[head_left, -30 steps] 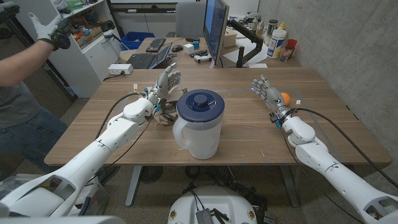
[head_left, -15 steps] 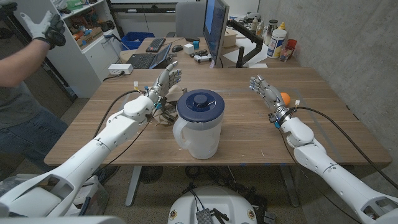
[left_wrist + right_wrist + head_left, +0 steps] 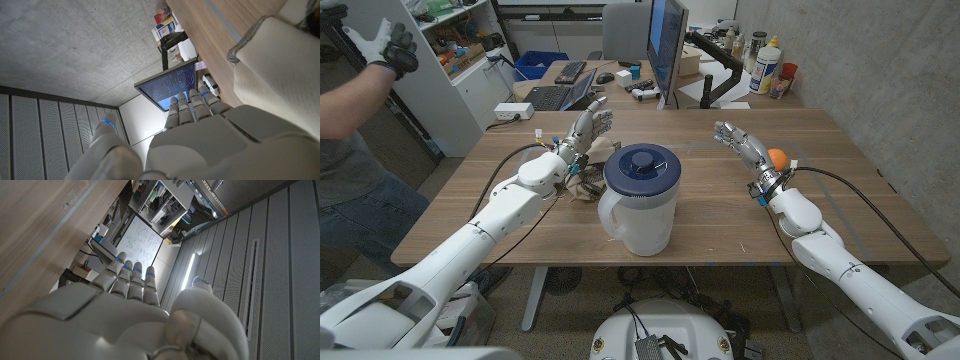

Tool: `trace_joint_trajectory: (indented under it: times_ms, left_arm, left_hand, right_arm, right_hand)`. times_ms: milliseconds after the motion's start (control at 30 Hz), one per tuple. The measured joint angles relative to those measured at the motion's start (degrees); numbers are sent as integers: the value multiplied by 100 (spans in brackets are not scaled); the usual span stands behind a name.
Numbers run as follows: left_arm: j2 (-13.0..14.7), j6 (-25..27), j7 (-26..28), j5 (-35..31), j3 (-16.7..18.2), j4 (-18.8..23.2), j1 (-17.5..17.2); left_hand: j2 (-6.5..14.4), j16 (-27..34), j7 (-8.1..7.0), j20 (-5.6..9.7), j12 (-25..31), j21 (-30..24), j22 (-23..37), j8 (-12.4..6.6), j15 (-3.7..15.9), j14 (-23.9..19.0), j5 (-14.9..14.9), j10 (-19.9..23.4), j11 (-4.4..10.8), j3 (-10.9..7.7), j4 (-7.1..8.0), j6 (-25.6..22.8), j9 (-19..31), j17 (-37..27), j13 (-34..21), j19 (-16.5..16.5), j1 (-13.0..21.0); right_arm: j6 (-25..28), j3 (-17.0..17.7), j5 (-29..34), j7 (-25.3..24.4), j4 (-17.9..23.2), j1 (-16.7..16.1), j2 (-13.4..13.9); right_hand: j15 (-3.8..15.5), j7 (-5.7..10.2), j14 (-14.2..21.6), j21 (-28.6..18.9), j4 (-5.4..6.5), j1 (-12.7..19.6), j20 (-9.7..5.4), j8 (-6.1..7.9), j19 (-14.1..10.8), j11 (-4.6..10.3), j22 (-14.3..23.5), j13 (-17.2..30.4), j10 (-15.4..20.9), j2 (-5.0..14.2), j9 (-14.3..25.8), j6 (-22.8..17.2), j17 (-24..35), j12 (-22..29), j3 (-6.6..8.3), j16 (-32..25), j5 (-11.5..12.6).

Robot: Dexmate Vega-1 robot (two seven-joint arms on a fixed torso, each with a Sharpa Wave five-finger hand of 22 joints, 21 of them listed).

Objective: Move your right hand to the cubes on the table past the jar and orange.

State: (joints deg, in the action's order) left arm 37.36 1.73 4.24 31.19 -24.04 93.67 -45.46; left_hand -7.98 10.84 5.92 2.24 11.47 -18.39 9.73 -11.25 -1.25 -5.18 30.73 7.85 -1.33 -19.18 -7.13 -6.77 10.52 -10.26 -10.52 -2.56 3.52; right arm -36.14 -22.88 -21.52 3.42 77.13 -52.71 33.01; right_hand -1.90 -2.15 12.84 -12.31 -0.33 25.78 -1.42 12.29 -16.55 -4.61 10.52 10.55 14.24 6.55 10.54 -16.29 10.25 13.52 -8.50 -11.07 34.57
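Observation:
A white jar [image 3: 640, 205] with a dark blue lid stands at the table's middle. The orange [image 3: 777, 157] lies to its right, just beside my right wrist. My right hand [image 3: 738, 143] is raised over the table left of the orange, fingers straight and apart, holding nothing; the right wrist view shows its palm side with fingers extended. A beige cloth bag lies left of the jar, partly under my left wrist. My left hand [image 3: 590, 128] is lifted beyond it, fingers spread and empty. In the left wrist view its fingers [image 3: 192, 107] reach out.
A person stands at the left with a gloved hand [image 3: 388, 45] raised. Behind the table are a monitor [image 3: 666, 45], keyboards and a laptop [image 3: 560, 95]. Bottles [image 3: 767, 65] stand by the concrete wall. Bare wood [image 3: 700, 220] lies between the jar and my right arm.
My right hand has moved left and farther from me, away from the orange. The person's gloved hand has shifted slightly left. My left arm has stayed put.

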Motion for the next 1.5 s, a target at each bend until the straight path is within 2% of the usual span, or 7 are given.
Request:
trace_joint_trajectory:
  times_ms: [300,633,733,1267,1500]
  left_arm:
    - [29,12,-28,24,8,26,-17]
    - [70,31,-55,28,15,79,-29]
    - [84,32,-58,28,25,94,-37]
    - [109,32,-69,35,42,133,-52]
    - [115,47,-69,29,41,155,-42]
  left_hand:
    - [0,0,-20,0,0,0,0,-23,-2,-2,21,0,0,15,-15,-20,0,0,0,0,0]
    - [30,0,-18,0,0,45,0,-23,-20,-20,43,30,-31,15,-15,-22,0,0,0,1,30]
    - [31,0,11,0,0,45,0,-23,-20,-19,43,30,-31,15,-14,-50,0,0,0,0,30]
    - [30,0,10,-30,0,82,29,-22,-19,-19,65,30,-31,39,-38,-50,0,0,0,-30,75]
    - [30,0,10,-30,0,104,28,-22,-19,-19,65,30,-31,39,-38,-50,0,0,0,-29,75]
  right_arm:
    - [-184,-117,593,-229,14,48,41]
    - [-335,-228,1173,-463,-46,141,41]
    - [-382,-260,1339,-532,-63,169,39]
    - [-690,-403,2077,-843,-200,330,44]
    - [-865,-451,2345,-983,-331,405,7]
  right_hand:
    - [27,72,90,0,-94,112,40,0,-39,19,-11,0,82,-19,0,-72,0,0,47,0,0]
    - [27,134,89,0,-119,203,62,0,-17,50,-13,-1,114,-7,-1,-69,0,0,69,0,0]
    - [27,154,89,0,-165,203,62,0,-17,50,-13,-1,114,-7,-1,-49,0,0,70,0,0]
    - [70,227,133,0,-183,331,92,-23,13,80,-12,-1,144,-15,-1,-39,0,0,89,0,28]
    - [89,258,152,0,-230,364,113,-25,-8,125,-12,-1,141,17,-1,-70,0,0,87,0,40]
